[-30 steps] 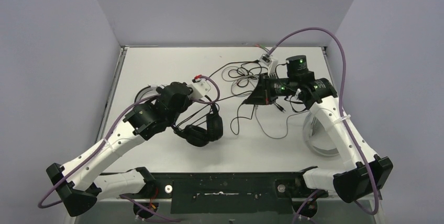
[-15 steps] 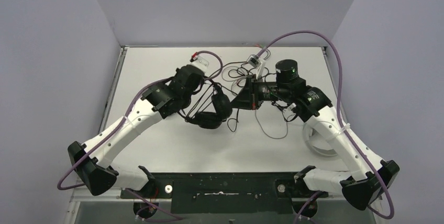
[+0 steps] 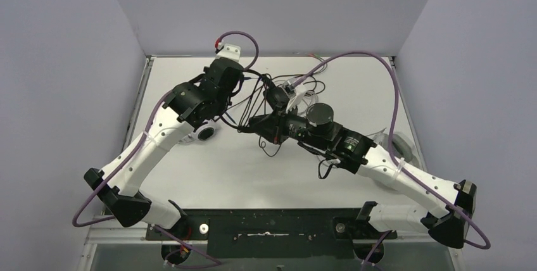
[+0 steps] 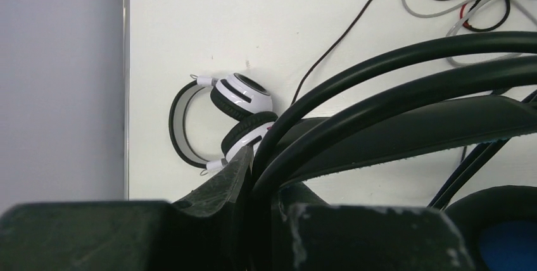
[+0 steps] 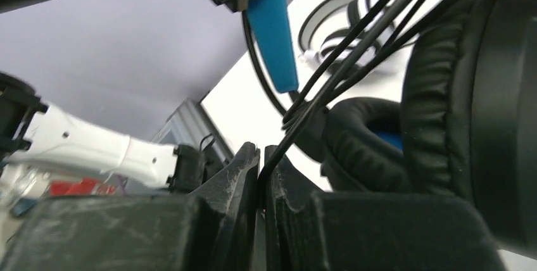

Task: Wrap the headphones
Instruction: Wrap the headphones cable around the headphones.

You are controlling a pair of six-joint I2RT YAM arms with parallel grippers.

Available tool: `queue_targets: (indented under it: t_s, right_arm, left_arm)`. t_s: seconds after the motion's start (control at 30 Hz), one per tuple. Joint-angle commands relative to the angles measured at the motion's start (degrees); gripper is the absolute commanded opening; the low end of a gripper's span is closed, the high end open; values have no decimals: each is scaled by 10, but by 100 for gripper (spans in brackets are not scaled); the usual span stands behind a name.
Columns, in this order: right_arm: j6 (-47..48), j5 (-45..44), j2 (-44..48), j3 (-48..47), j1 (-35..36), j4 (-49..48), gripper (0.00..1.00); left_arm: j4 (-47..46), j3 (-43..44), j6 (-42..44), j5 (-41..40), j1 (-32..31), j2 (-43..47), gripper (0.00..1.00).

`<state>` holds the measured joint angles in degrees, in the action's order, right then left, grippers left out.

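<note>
My left gripper is shut on the thin black headband rails of the black headphones, holding them above the back middle of the table. The blue-lined headband and a black ear cup fill the right wrist view. My right gripper is shut on the headphones' black cable, just below and left of the headset. A white headset with black ear-cup centres lies on the table under my left forearm.
A tangle of pale and dark cables lies at the back centre. A pale grey headset shows partly beneath my right forearm. The table's left rim and side walls stand close.
My left arm has carried the black headphones toward the back. My right gripper has swung left across the table with the cable. The white headset beside the left arm is still partly hidden.
</note>
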<state>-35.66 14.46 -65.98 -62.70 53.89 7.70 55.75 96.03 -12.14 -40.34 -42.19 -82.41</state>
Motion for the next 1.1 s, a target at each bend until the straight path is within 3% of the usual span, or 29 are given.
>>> queue_targets:
  t_s: [0.0,0.23,0.73,1.07]
  right_arm:
    - [35,-98,23,38,49,-71,1]
    - [49,-125,5,85,74,-141,8]
    - [59,-142,16,117,75,-130,28]
    - [105,-131,22,172,75,-205,60]
  left_arm:
    - [-75,65,-98,-25,12,12,0]
    - [-87,93,-136,25,12,32,0]
    - [-87,102,-167,100,19,81,0]
    - [-78,123,-203,169,45,98,0]
